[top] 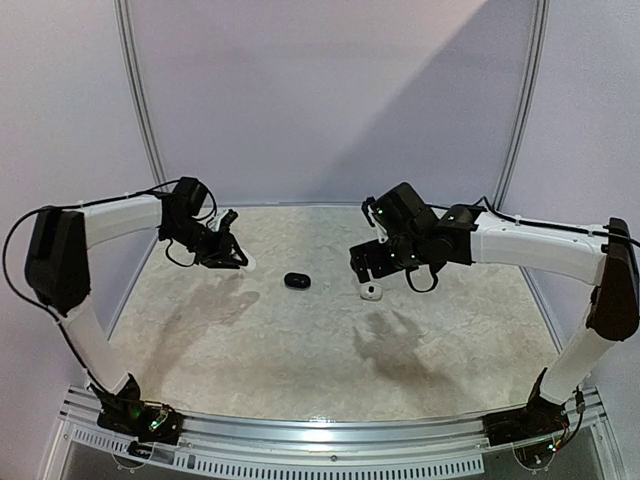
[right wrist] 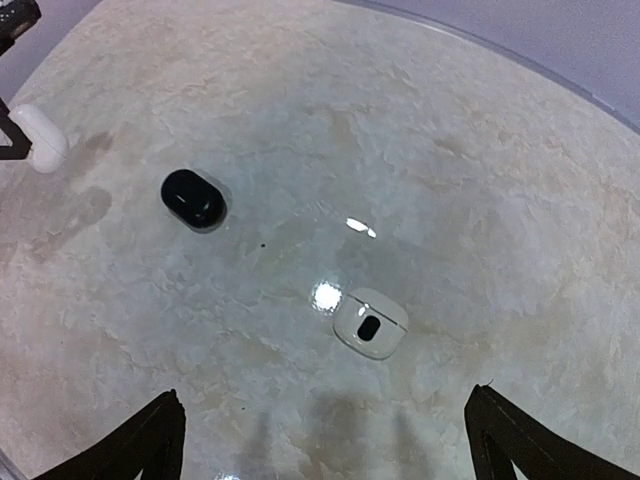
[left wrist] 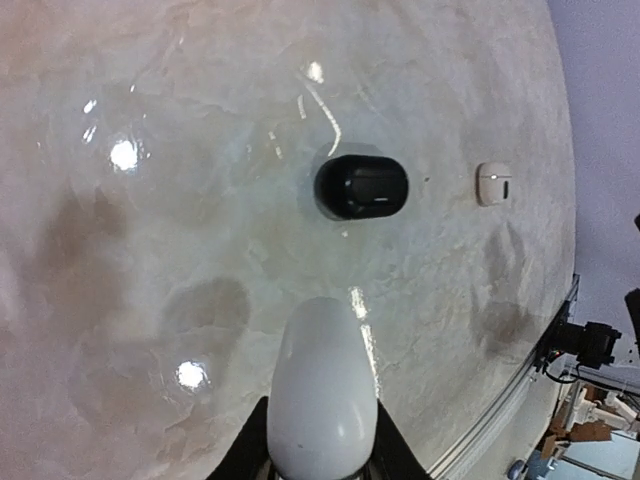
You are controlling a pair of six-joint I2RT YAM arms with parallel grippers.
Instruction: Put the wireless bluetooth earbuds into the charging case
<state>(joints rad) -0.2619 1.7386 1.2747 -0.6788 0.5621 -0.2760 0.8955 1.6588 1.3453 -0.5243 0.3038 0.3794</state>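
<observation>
Near edge: slotted aluminium rail (top: 330, 432), then the bench (top: 300, 370), a marbled beige stone-look slab, glossy, with glare spots on both my wrist feeds

Right end effector (right wrist: 325, 390) hovers over mid-bench, black fingers spread wide, nothing between them

Just ahead of those fingers, lying on the bench: small white case (right wrist: 370, 323), rounded-square, smooth plastic, with a dark oval (right wrist: 369, 327) in the middle of its top face. I can't tell if that's one of the earbuds seated in it or just a marking; at this resolution I can't make out loose ones

A little further and to the left: black case (top: 296, 281), glossy pebble shape, flat on the bench, apart from the white one

Furthest: left end effector (left wrist: 320, 445), clamped on a glossy white case (left wrist: 320, 370), egg-shaped and smooth, rounded end sticking out past the fingers, held off the surface
</observation>
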